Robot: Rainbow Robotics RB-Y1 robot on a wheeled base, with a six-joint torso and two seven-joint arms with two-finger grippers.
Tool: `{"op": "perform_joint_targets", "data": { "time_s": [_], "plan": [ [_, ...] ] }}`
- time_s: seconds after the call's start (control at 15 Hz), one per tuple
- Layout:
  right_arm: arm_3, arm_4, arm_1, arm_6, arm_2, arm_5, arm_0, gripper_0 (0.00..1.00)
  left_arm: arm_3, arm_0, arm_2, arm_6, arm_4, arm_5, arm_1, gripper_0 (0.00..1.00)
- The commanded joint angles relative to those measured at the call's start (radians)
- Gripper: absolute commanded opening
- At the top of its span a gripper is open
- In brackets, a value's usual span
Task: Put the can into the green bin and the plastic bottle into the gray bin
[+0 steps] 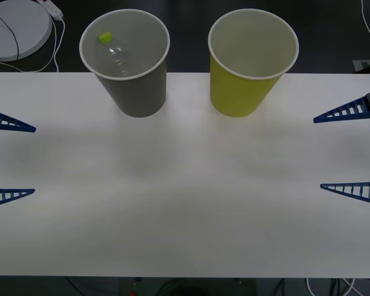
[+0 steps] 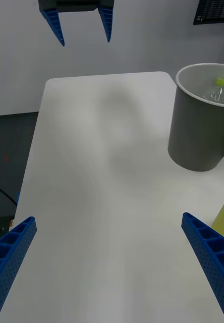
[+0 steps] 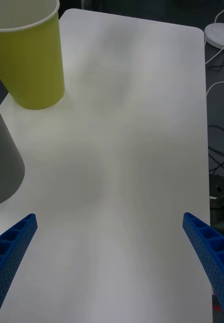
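Both tools spread, empty: left tool (image 1: 9,161) at desk (image 1: 185,203) left edge, right tool (image 1: 351,151) at right; bottle (image 1: 114,52) inside gray bin (image 1: 139,92), far left; green bin (image 1: 240,92) beside; bottle likely light, thin-walled, slippery; grip mid-body

Gray bin (image 1: 135,92) and green bin (image 1: 243,92) stood upright, side by side near the far edge of the white table (image 1: 185,203). Plastic bottle (image 1: 114,52) lay inside the gray bin. Left gripper (image 1: 6,160) and right gripper (image 1: 351,151) hung open at opposite table ends.
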Motion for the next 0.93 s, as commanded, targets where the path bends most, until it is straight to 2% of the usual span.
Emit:
{"op": "perform_joint_targets", "data": {
  "time_s": [0.07, 0.4, 0.93],
  "plan": [
    [0.000, 0.000, 0.000, 0.000, 0.000, 0.000, 0.000, 1.00, 0.001, 0.014, 0.015, -0.022, 0.002, -0.021, 0.000, 1.00],
    [0.000, 0.000, 0.000, 0.000, 0.000, 0.000, 0.000, 1.00, -0.003, 0.064, 0.029, -0.088, 0.011, -0.021, 0.000, 1.00],
    [0.000, 0.000, 0.000, 0.000, 0.000, 0.000, 0.000, 1.00, 0.004, 0.081, 0.029, -0.111, 0.011, -0.021, 0.000, 1.00]
  ]
}}
